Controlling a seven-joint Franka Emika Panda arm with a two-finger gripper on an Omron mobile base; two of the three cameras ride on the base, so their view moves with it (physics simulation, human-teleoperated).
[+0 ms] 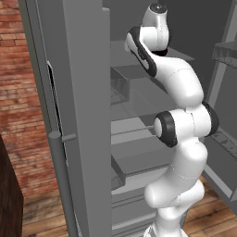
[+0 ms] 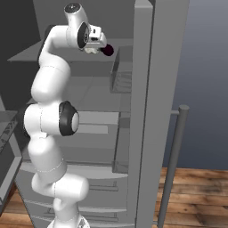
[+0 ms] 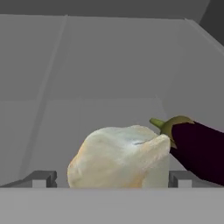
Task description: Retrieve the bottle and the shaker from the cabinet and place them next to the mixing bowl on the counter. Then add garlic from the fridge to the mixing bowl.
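We see the garlic on an upper shelf inside the open fridge, touching a dark purple eggplant at its side. We judge the bulb light, rather firm, with papery skin that may slip; its wide middle is the best place to take hold. Our end effector is spread wide, one fingertip on each side of the bulb, holding nothing yet. The arm rises tall, elbow bent, and the wrist reaches level into the fridge.
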